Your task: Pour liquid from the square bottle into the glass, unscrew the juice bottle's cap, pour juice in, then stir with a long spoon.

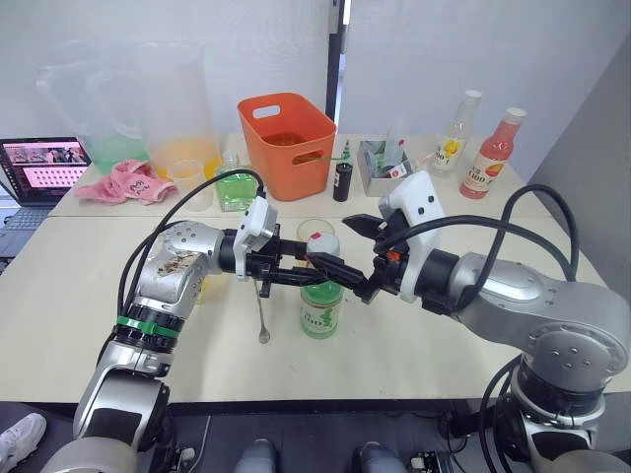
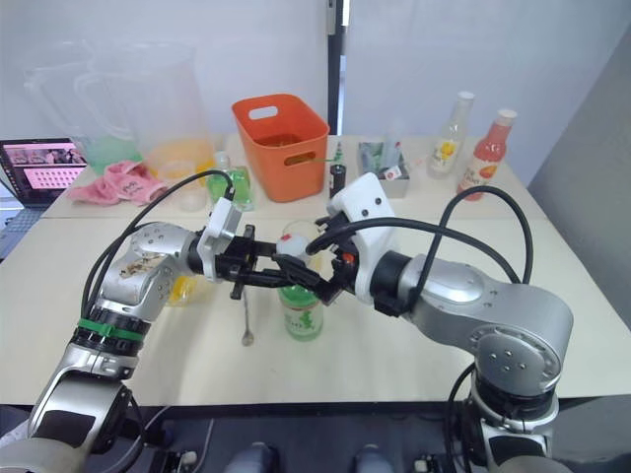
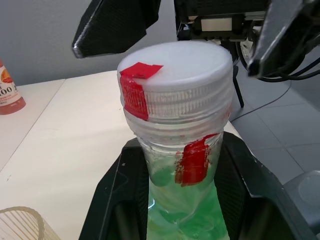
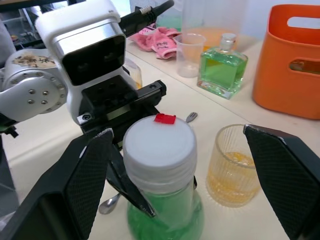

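Gripping the juice bottle [image 1: 321, 301], left hand [image 1: 296, 264] blocks the spoon [image 1: 263, 313]; right hand [image 1: 347, 251] spread around its cap [image 4: 159, 140].

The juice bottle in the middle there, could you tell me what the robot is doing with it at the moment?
The left end effector is shut on the neck of the juice bottle, holding it upright on the table. The right end effector is open, its fingers either side of the white cap, which is still screwed on. The glass just behind already holds some yellowish liquid. The long spoon lies on the table beside the bottle, untouched, and the square bottle stands further back.
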`<state>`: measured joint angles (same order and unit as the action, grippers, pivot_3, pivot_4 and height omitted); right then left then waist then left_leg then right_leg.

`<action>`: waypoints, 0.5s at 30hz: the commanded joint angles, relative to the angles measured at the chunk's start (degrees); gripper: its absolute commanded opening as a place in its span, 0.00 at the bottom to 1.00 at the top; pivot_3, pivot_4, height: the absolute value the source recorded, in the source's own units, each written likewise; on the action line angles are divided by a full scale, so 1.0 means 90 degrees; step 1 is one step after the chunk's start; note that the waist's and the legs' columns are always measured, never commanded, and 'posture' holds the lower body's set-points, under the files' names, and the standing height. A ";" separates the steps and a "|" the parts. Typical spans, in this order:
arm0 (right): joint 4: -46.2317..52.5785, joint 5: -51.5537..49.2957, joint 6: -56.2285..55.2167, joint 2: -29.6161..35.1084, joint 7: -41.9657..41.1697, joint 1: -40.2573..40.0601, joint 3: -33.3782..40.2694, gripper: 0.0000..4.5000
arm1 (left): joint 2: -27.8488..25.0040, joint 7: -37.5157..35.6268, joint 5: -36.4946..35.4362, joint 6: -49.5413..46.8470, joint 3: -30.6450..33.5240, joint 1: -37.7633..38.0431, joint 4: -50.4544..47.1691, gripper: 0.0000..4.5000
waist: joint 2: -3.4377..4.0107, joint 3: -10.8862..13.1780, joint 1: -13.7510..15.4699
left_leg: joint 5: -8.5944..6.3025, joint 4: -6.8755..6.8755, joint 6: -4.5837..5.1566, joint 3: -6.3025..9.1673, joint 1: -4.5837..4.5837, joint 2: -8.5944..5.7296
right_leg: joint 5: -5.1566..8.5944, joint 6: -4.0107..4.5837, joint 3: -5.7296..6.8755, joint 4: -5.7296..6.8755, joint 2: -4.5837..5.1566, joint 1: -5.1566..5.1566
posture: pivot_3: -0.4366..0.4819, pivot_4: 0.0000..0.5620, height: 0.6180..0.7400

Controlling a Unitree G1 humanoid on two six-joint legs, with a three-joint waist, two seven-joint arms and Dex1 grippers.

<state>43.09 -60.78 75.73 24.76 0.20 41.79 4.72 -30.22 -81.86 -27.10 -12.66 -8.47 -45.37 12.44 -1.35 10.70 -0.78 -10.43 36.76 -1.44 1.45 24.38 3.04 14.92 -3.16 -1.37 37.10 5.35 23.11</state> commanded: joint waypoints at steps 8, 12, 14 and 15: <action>0.0047 -0.0073 -0.0045 -0.0068 0.0409 0.0123 -0.0125 0.98 | -0.0066 0.0149 0.0331 0.0080 0.0000 -0.0025 0.0047 0.31 | 0.0000 0.0000 -0.0001 | 0.0000 0.0000 0.0001 0.0000 0.0001 0.0000 | 0.0000 0.0000 -0.0001 -0.0001 0.0000 0.0000 | 0.48 0.27 0.99; 0.0022 -0.0082 -0.0062 -0.0084 0.0486 0.0130 -0.0144 0.93 | -0.0063 0.0151 0.0329 0.0071 0.0000 -0.0032 0.0045 0.31 | 0.0000 0.0000 0.0001 | 0.0000 0.0000 0.0001 0.0000 0.0001 0.0000 | 0.0000 0.0000 -0.0001 -0.0001 0.0000 0.0001 | 0.48 0.27 0.99; 0.0004 -0.0081 -0.0080 -0.0094 0.0492 0.0134 -0.0154 0.82 | -0.0063 0.0148 0.0335 0.0068 -0.0006 -0.0046 0.0059 0.31 | 0.0000 0.0000 -0.0001 | 0.0000 0.0000 0.0001 0.0000 0.0001 0.0000 | 0.0000 0.0000 -0.0001 -0.0001 0.0000 0.0001 | 0.48 0.27 0.99; -0.0006 -0.0073 -0.0090 -0.0095 0.0490 0.0137 -0.0159 0.75 | -0.0060 0.0151 0.0338 0.0065 -0.0008 -0.0056 0.0068 0.31 | 0.0000 0.0000 -0.0002 | 0.0000 0.0000 0.0001 0.0000 0.0001 0.0000 | 0.0000 0.0000 -0.0001 -0.0001 0.0000 0.0001 | 0.48 0.27 0.99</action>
<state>42.24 -61.21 75.65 23.91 4.06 42.00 2.62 -30.21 -81.80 -27.04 -12.67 -8.52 -45.36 12.29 -1.35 10.71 -0.80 -10.42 36.76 -1.43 1.45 24.39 3.04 14.92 -3.16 -1.38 37.10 5.35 23.12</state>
